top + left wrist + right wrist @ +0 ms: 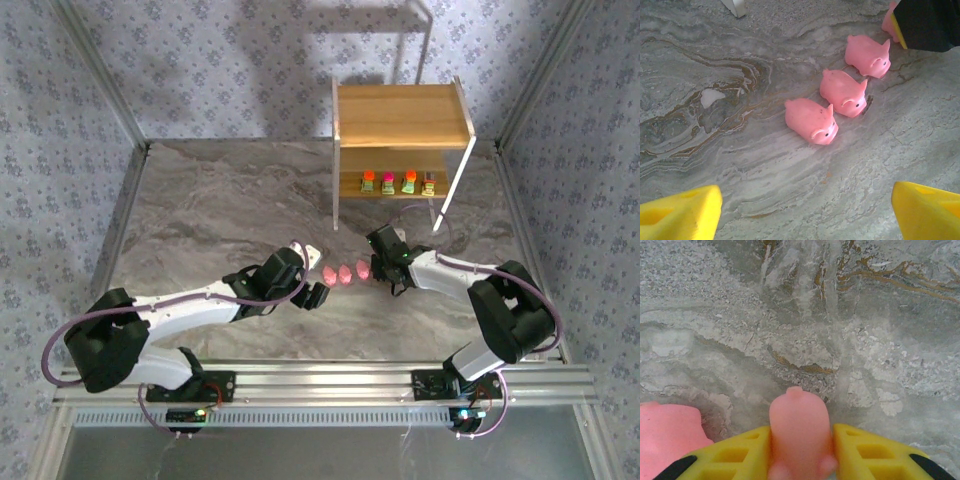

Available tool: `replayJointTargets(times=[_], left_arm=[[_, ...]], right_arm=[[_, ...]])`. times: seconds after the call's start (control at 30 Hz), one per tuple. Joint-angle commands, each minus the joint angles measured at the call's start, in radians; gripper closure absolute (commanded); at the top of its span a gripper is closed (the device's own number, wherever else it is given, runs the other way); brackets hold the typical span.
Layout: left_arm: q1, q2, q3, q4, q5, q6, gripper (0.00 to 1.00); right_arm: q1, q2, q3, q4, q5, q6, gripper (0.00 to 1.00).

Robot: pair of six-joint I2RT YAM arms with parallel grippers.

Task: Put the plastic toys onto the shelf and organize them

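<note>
About half the job looks done from where I stand. The shelf (440,115) sits toward 1 o'clock on the table (220,200). On its lower board (349,186) four blocky toys (388,183) stand side by side in a tidy row, while its upper board (385,112) carries no toy. What is left is the pink pigs (345,272), four of them by my count, none on the shelf yet. Three lie loose in a short line mid-table, running from 9 o'clock to 3 o'clock and nearly touching one another. At the 3 o'clock end of that line the right gripper (381,262) is down at the table, its yellow fingers (860,450) pressed against both flanks of the fourth pig (799,425), so I would call that one gripped, though it looks to be low against the marble rather than lifted. The left gripper (318,293) hangs at about 9 o'clock from the line with its fingers apart and nothing between them. So: four blocky toys placed, four pigs to go, and the bare upper board seems the likely home for them.
</note>
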Motion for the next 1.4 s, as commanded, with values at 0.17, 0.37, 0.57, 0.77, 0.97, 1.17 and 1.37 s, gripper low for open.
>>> replayJointTargets(times=[0.17,0.37,0.57,0.77,0.97,1.17,1.37], left_arm=[[-0.008,0.005,0.029,-0.010,-0.018,0.016,0.12],[-0.007,0.006,0.030,-0.010,-0.016,0.016,0.12],[-0.007,0.006,0.029,-0.009,-0.014,0.016,0.12],[-0.007,0.005,0.028,-0.007,-0.011,0.015,0.12],[-0.007,0.005,0.028,-0.006,-0.007,0.013,0.12],[-0.007,0.006,0.029,-0.004,-0.005,0.012,0.12],[-0.007,0.006,0.028,-0.003,-0.003,0.012,0.12]], right_arm=[[-0.006,-0.013,0.018,-0.024,0.006,-0.008,0.68],[-0.004,-0.053,0.018,-0.052,0.014,-0.008,0.68],[-0.002,-0.117,0.023,-0.099,0.026,-0.012,0.70],[0.000,-0.200,0.043,-0.170,0.046,-0.022,0.69],[0.000,-0.273,0.077,-0.251,0.070,-0.035,0.69],[-0.002,-0.360,0.135,-0.346,0.101,-0.051,0.68],[-0.005,-0.419,0.229,-0.445,0.124,-0.078,0.68]])
